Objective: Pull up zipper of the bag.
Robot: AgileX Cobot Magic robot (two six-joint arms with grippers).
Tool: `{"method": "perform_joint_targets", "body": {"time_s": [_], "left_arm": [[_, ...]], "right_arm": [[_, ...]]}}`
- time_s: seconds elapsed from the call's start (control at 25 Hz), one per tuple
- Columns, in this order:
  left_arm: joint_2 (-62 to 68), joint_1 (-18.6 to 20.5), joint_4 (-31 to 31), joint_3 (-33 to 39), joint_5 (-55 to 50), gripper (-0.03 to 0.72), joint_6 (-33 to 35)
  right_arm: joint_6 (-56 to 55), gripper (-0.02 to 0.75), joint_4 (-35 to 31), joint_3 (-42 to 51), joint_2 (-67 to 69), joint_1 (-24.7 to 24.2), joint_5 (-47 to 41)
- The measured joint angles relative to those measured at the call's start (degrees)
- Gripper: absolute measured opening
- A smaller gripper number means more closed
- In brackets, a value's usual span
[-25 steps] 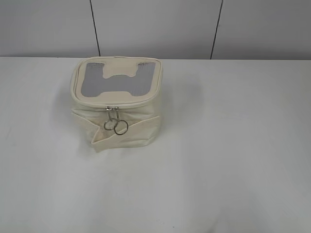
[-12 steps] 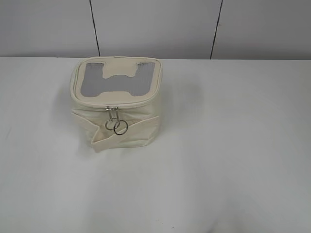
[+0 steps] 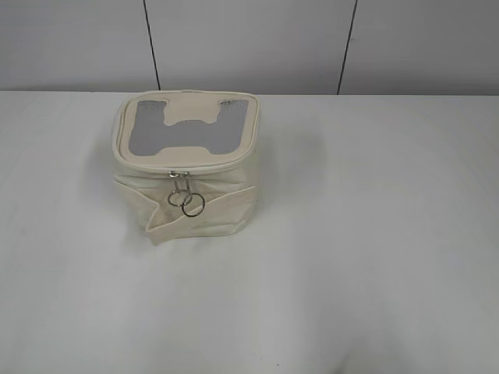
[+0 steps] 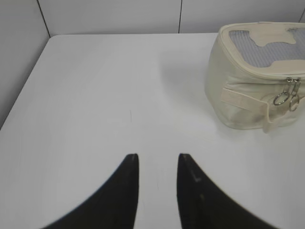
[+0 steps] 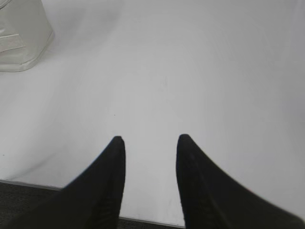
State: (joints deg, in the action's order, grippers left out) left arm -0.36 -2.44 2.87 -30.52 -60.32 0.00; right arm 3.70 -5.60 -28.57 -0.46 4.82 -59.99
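Bag (image 3: 187, 167) sat upright on table (image 3: 374, 234), left of centre in ext view, mesh top facing up. Zipper (image 3: 185, 167) ran round top rim; two sliders met at front, ring pulls (image 3: 187, 202) hanging down against the strap (image 3: 207, 206). Left gripper (image 4: 157, 162) was spread apart w/ nothing between fingers, well apart from bag. Right gripper (image 5: 150, 143) likewise parted, empty, bag only at its frame corner. Judged: bag soft, light, likely to slide or crumple when tugged, so one arm should brace the body. Best hold: a ring pull; small, thin metal, prob slippery.
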Motion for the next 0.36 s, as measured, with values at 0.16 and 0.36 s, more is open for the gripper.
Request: {"method": "perform_joint_targets", "body": {"time_s": [0.16, 0.36], "left_arm": [[0.0, 0.0, 0.0, 0.0, 0.0, 0.216, 0.0], [0.0, 0.0, 0.0, 0.0, 0.0, 0.216, 0.0]], "right_arm": [[0.0, 0.295, 0.0, 0.0, 0.0, 0.0, 0.0], [0.0, 0.295, 0.0, 0.0, 0.0, 0.0, 0.0]]}}
